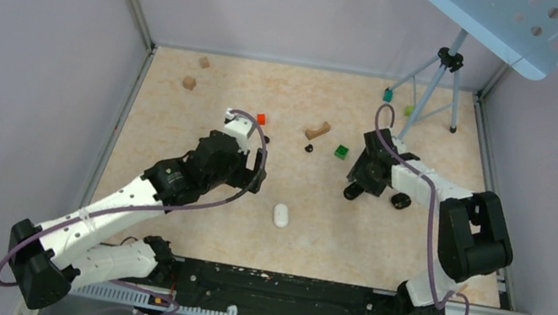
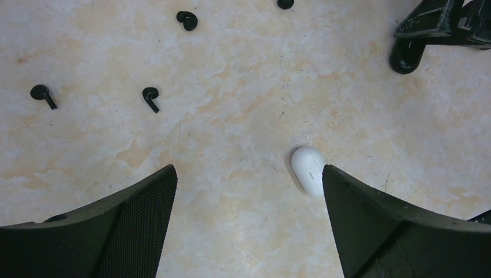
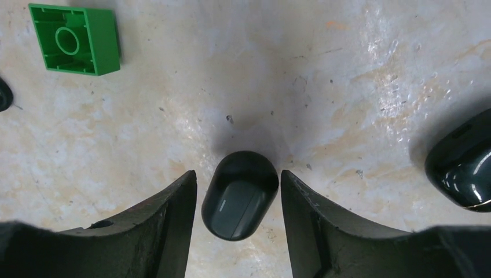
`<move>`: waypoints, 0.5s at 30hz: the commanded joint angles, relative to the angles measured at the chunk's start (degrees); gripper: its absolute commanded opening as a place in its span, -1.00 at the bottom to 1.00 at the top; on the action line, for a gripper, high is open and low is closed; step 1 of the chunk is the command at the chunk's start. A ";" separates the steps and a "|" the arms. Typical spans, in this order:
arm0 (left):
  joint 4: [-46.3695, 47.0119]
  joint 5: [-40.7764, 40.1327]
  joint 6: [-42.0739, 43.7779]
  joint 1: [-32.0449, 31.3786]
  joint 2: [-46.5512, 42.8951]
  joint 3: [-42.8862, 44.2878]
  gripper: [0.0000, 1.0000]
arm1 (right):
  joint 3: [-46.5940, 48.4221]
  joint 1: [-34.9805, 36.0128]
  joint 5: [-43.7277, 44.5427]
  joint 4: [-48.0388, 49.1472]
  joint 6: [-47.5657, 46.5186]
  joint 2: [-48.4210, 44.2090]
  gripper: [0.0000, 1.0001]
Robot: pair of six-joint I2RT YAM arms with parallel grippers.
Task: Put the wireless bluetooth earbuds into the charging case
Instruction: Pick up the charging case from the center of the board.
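Note:
A dark charging case (image 3: 240, 194), lid shut, lies on the table between the fingers of my right gripper (image 3: 237, 175). The gripper is open, with a narrow gap on each side of the case. A second dark case (image 3: 460, 168) lies to its right; in the top view the two cases (image 1: 353, 191) (image 1: 400, 201) sit under that gripper (image 1: 366, 179). Several black earbuds (image 2: 150, 97) (image 2: 43, 94) (image 2: 186, 19) lie loose on the table. My left gripper (image 2: 249, 174) hangs wide open and empty over bare table, its right fingertip (image 2: 339, 185) beside a shut white case (image 2: 308, 169).
A green block (image 3: 75, 39) lies just beyond the right gripper. A red block (image 1: 261, 118), a curved wooden piece (image 1: 317, 130) and two wooden cubes (image 1: 189, 82) lie farther back. A tripod (image 1: 442, 82) stands at the back right. Walls close in the table on three sides.

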 commanded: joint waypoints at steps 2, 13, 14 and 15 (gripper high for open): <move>2.59 0.40 0.56 0.29 -0.69 -0.89 0.97 | 2.52 0.07 1.03 -3.65 -4.05 0.55 0.06; 2.29 3.70 -5.09 0.25 4.74 -0.66 0.97 | -0.77 1.46 -1.98 -2.99 -3.77 -1.00 -0.04; 2.34 3.85 -5.44 0.29 4.88 -0.65 0.97 | -0.82 1.62 -2.16 -2.84 -3.79 -1.00 -0.05; 2.35 3.91 -5.72 0.36 4.92 -0.68 0.98 | -0.90 1.76 -2.44 -2.58 -3.93 -0.99 -0.05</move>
